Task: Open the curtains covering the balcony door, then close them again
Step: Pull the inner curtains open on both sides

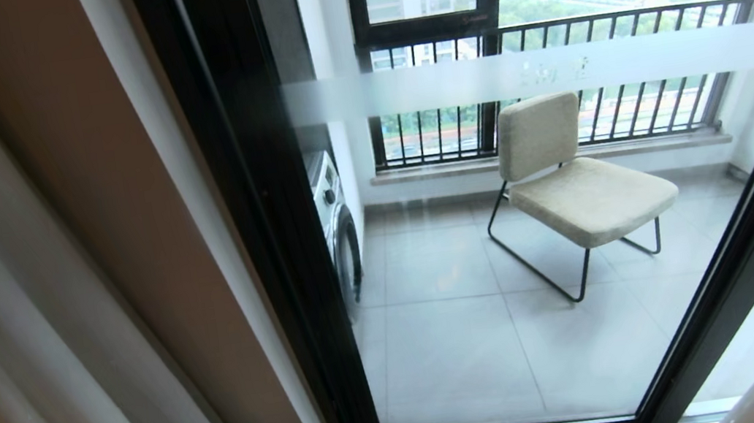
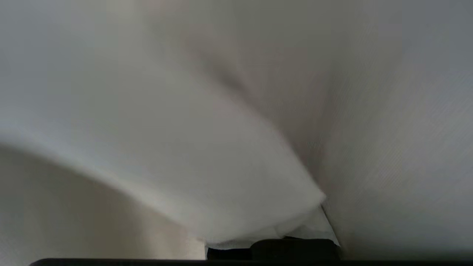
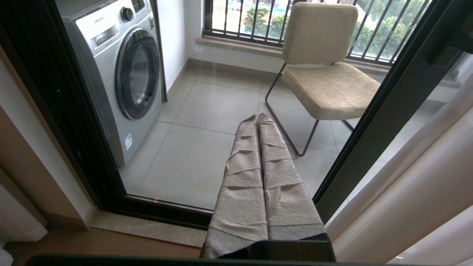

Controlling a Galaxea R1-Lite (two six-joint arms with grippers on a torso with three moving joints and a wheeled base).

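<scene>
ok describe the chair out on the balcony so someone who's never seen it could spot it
Look through the black-framed balcony door to the tiled balcony. Right of the washing machine, before the barred railing, stands the chair. It alone is upholstered: beige cloth seat and back on a thin black wire frame.

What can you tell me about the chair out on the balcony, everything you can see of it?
The chair has a squarish padded seat and a separate padded backrest, both in coarse beige fabric, on a thin black metal sled frame. It is armless and empty, and stands upright on the grey balcony tiles behind the glass of the balcony door, turned at an angle, its back toward the barred railing. Nothing else touches it.
</scene>
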